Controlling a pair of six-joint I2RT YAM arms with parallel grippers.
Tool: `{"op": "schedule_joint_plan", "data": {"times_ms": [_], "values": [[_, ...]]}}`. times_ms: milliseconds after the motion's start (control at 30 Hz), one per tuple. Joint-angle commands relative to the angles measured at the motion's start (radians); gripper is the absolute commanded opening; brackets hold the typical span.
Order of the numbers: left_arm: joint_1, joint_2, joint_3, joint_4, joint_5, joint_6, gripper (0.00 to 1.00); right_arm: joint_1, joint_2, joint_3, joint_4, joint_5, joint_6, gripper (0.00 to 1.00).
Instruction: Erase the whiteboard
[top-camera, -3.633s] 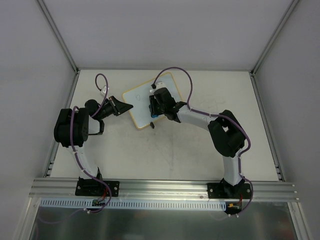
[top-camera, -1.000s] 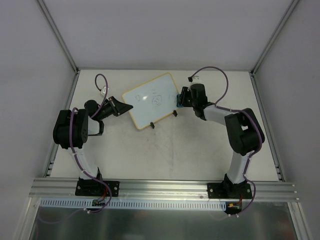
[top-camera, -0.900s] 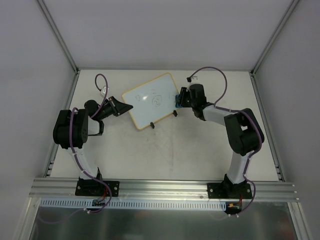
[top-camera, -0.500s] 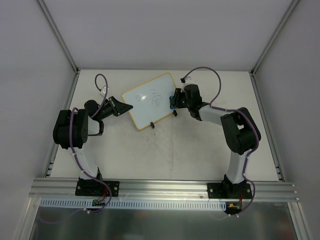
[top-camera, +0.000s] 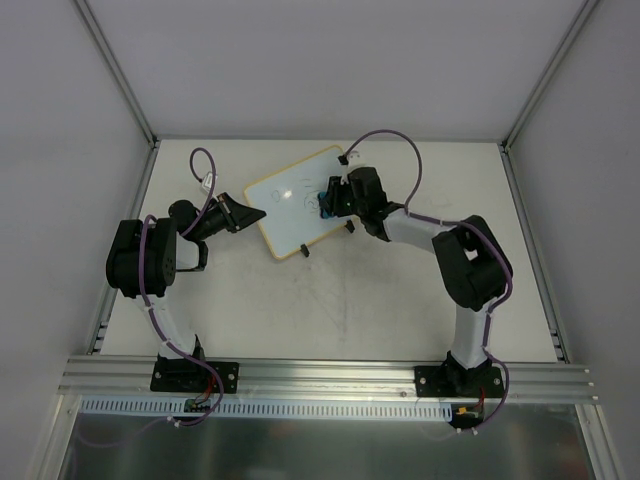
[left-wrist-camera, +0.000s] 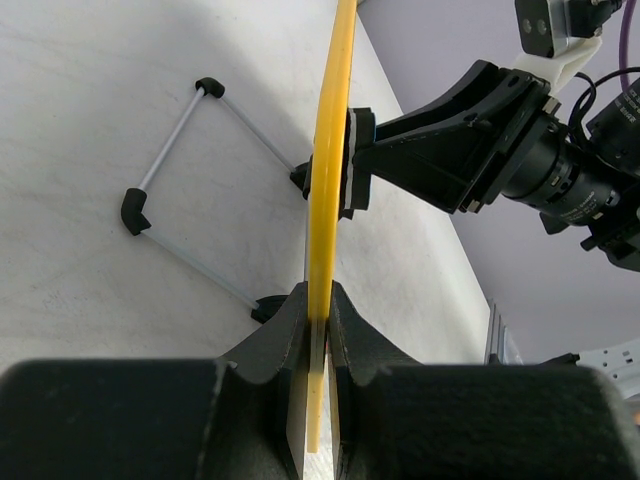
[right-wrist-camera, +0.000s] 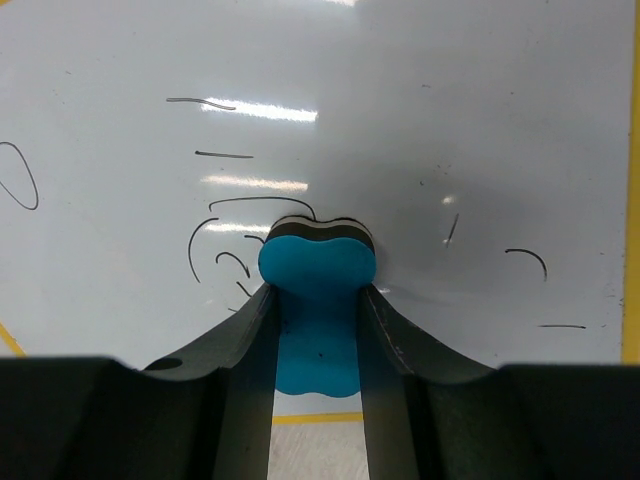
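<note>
Only scattered, broken strokes remain on the yellow-framed white rectangular whiteboard (right-wrist-camera: 450, 120), so erasing looks partly done. Right jaws pinch a blue foam eraser block (right-wrist-camera: 318, 270) against it; left jaws clamp its edge.

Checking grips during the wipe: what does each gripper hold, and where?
The left gripper clamps the whiteboard by its yellow frame edge. The right gripper pinches the blue eraser by its two long sides.
</note>
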Motion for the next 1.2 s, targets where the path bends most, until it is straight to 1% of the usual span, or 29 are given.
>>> {"op": "schedule_joint_plan", "data": {"times_ms": [0, 100, 300, 467, 767, 1067, 1100, 1167], "values": [[-0.007, -0.024, -0.01, 0.358, 0.031, 0.023, 0.0, -0.034, 0.009, 0.05, -0.06, 0.02, -0.011, 0.0], [-0.008, -0.022, -0.01, 0.358, 0.031, 0.023, 0.0, -0.07, 0.026, 0.071, -0.1, 0.0, -0.001, 0.0], [-0.008, -0.027, -0.012, 0.358, 0.03, 0.026, 0.0, -0.126, 0.045, 0.105, -0.186, 0.023, 0.005, 0.0], [-0.008, -0.024, -0.013, 0.358, 0.031, 0.026, 0.0, -0.172, 0.055, 0.093, -0.205, 0.009, 0.027, 0.0], [-0.008, -0.024, -0.012, 0.358, 0.028, 0.026, 0.0, -0.198, 0.045, 0.053, -0.212, -0.009, 0.038, 0.0], [-0.008, -0.027, -0.01, 0.358, 0.028, 0.023, 0.0, -0.198, 0.043, 0.078, -0.369, -0.011, -0.005, 0.0], [-0.008, -0.027, -0.01, 0.358, 0.028, 0.024, 0.0, -0.197, 0.043, 0.078, -0.423, -0.012, -0.01, 0.0], [-0.008, -0.028, -0.01, 0.358, 0.028, 0.024, 0.0, -0.197, 0.04, 0.071, -0.462, 0.003, -0.028, 0.0]]}}
